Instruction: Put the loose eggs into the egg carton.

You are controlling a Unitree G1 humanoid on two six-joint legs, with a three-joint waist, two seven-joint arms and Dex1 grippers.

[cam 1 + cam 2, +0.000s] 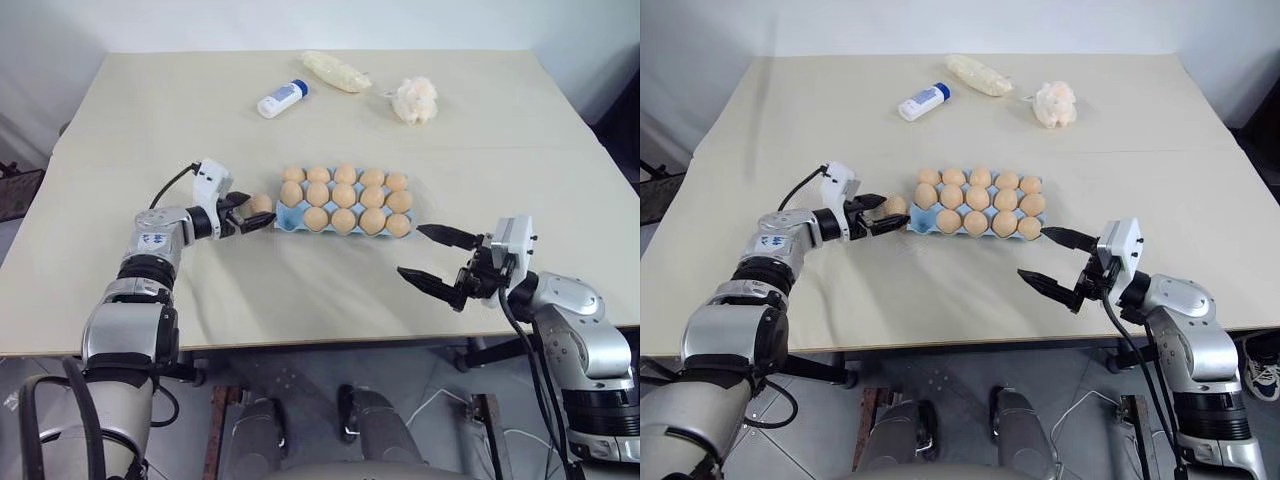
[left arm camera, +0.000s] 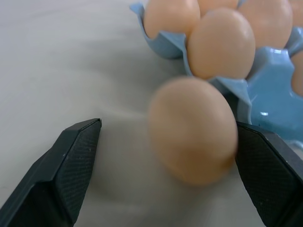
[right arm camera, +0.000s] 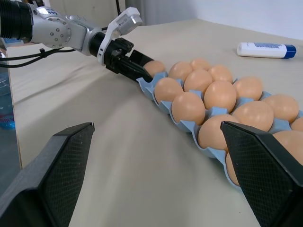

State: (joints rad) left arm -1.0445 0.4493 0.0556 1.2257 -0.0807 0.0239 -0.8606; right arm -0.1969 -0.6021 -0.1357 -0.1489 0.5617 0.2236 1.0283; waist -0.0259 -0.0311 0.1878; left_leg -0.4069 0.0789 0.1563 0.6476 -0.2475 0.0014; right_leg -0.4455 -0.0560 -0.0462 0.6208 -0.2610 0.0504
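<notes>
Blue carton: the egg carton (image 1: 343,222) lies flat in the middle of the tan table (image 1: 300,290). It is almost full of light brown eggs. One cup at its near left corner (image 1: 289,213) is bare.
Loose egg: one loose egg (image 1: 260,205) sits on the table just beside the carton's left end, next to the bare cup.
Left gripper: the left gripper (image 1: 250,214) reaches to the loose egg. Its two black fingers (image 2: 66,170) stand wide apart with the egg between them. One finger looks right up against the egg, and the other has a gap. It is not squeezing the egg.
Right gripper: the right gripper (image 1: 432,256) hangs over the table near the carton's right end. Its fingers are spread wide and hold nothing.
Far side of table: a white bottle with a blue cap (image 1: 281,99) lies on its side. A fluffy cream puff (image 1: 416,101) and a pale wrapped bundle (image 1: 336,71) lie near it, well apart from the carton.
</notes>
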